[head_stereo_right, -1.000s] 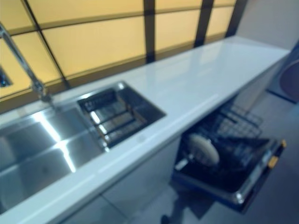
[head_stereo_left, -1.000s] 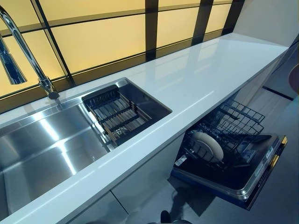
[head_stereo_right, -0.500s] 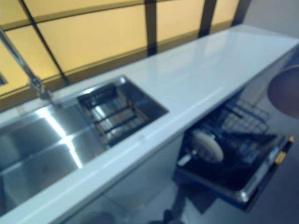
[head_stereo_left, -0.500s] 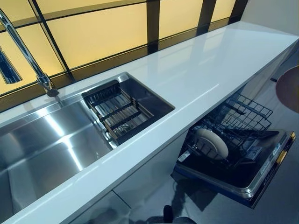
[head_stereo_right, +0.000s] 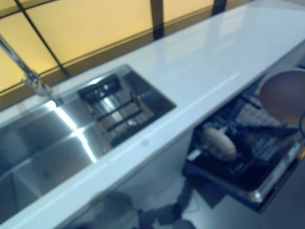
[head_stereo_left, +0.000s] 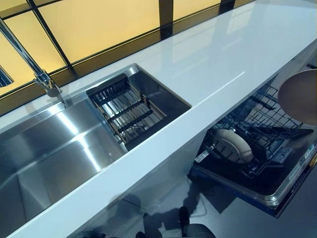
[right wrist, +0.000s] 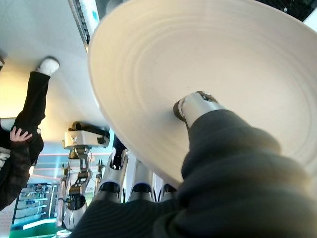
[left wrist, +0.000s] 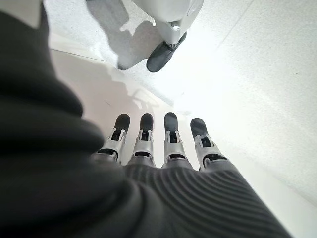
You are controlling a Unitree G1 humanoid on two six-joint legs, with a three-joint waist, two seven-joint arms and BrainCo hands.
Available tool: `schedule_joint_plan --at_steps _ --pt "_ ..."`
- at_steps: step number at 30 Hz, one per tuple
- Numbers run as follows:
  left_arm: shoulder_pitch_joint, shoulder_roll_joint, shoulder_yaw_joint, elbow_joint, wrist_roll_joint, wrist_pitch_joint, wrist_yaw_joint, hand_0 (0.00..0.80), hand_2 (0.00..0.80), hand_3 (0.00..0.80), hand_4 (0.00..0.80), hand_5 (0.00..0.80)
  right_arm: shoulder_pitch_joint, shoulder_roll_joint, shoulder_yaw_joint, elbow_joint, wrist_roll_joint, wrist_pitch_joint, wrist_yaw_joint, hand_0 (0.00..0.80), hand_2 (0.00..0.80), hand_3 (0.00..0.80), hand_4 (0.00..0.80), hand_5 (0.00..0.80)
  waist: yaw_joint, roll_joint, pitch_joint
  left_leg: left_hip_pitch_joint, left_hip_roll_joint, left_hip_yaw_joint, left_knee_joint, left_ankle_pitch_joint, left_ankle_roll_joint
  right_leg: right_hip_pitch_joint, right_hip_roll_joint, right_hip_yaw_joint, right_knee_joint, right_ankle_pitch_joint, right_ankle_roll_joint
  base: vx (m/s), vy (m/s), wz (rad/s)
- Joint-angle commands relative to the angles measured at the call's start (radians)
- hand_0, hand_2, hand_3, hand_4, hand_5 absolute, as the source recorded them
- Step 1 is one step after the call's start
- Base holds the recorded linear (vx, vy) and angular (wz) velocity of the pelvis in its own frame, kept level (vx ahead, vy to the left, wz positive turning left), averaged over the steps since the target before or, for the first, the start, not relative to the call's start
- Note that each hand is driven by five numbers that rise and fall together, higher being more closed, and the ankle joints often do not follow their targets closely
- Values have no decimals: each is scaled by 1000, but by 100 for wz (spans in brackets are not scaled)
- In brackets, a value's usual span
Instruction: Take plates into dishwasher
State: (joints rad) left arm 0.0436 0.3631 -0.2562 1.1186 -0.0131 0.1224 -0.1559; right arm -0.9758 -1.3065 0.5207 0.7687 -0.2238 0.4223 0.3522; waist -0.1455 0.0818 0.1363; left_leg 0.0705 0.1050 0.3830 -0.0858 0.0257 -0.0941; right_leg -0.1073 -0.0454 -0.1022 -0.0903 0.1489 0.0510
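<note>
Your left robot hand (left wrist: pixel 158 144) hung with straight fingers, holding nothing. Right of the sink (head_stereo_left: pixel 64 148), a plate (head_stereo_left: pixel 233 145) stood in the dishwasher rack (head_stereo_left: pixel 257 134). Your right robot hand (right wrist: pixel 198 106) pinched another plate (head_stereo_left: pixel 298 96) above the rack; thumb slip could have dropped it.

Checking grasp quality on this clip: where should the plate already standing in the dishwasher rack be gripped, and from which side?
Grip the plate by its upper rim, coming from above. It stands on edge between the wires of the rack, so only the top edge is free.
</note>
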Motion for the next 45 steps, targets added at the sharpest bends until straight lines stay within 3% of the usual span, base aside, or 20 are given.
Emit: schedule_joint_plan --at_steps 1,18,30,45 --pt "-61 67 -20 -6 1 -10 14 0 0 0 0 0 -55 21 -16 22 -56 21 -57 800 800 800 800 800 21 -66 36 40 6 -43 -1 -25 -14 24 -68 16 3 -28 99 0 0 0" --pt "-64 45 -30 -12 -23 -21 -4 0 0 0 0 0 -61 86 -7 85 -173 84 -123 800 800 800 800 800 24 5 61 21 -9 -51 -1 -18 -20 7 -77 24 3 -33 96 -6 14 1" --pt "-72 28 -51 -16 -44 -44 8 0 0 0 0 0 -107 103 -15 119 -161 161 -279 800 800 800 800 800 33 47 89 -4 -19 -65 -1 -12 -24 -16 -92 21 3 -30 95 -6 2 1" --pt "-80 18 -60 -23 -59 -36 9 0 0 0 0 0 -116 134 -35 84 -88 181 -343 800 800 800 800 800 38 69 115 -25 -21 -71 -1 2 -28 -28 -99 14 3 -29 91 -2 -1 1"
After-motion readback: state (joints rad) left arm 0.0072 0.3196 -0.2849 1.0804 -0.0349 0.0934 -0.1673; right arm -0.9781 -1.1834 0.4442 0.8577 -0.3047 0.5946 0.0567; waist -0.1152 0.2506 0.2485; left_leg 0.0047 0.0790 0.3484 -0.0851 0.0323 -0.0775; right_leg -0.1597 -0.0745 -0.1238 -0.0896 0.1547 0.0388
